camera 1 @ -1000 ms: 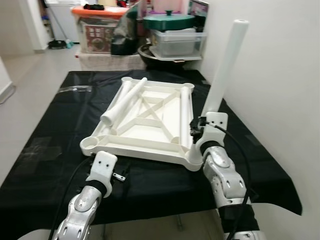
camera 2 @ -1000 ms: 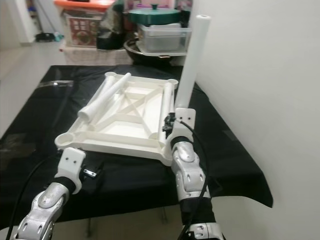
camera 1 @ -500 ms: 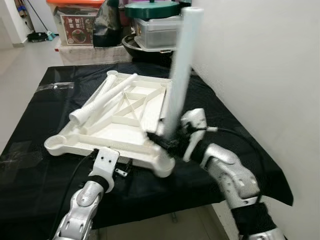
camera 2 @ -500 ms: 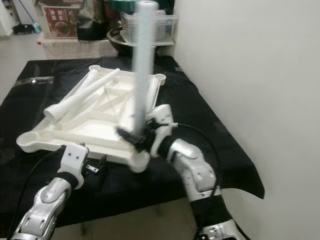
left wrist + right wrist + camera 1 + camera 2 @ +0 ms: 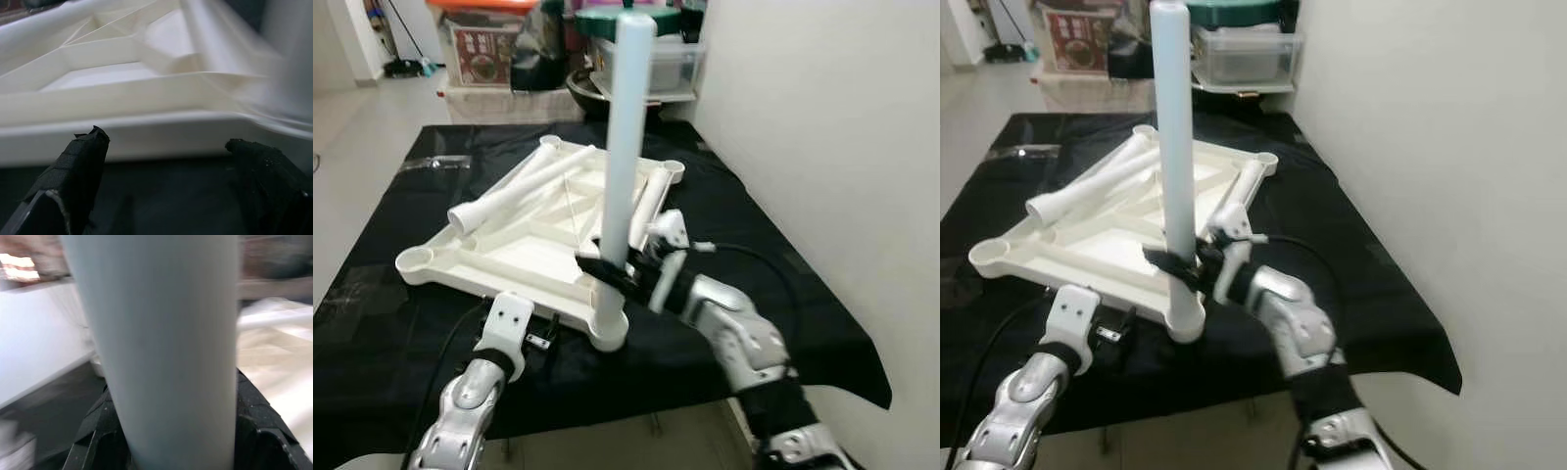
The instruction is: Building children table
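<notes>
My right gripper [image 5: 607, 272] is squeezed tight on a long white table leg [image 5: 625, 147]. I hold it low down, and the leg stands straight up — its bottom end sits in the round corner socket [image 5: 609, 333] of the white table top [image 5: 499, 264] nearest to me. In my right wrist view the leg is a big pale tube with my black fingers [image 5: 100, 431] pressed on both sides of it.

The table top lies upside down on a black cloth [image 5: 401, 323] that covers a work table. I can see the ribs that cross inside it. Three more white legs lie on it: two legs lie on the left part, and another leg [image 5: 651, 196] lies along the right edge (all are loose, not standing up).

My left gripper [image 5: 543, 338] is low, just beside the near edge of the table top. Its two black fingers [image 5: 78, 166] are spread apart with nothing between them — the white edge [image 5: 146, 132] is right in front of them.

Behind the cloth there is a box with an orange lid [image 5: 480, 44] and a clear tub [image 5: 675, 69] with a green lid [image 5: 597, 22] near it. A white wall [image 5: 822, 147] is on my right.
</notes>
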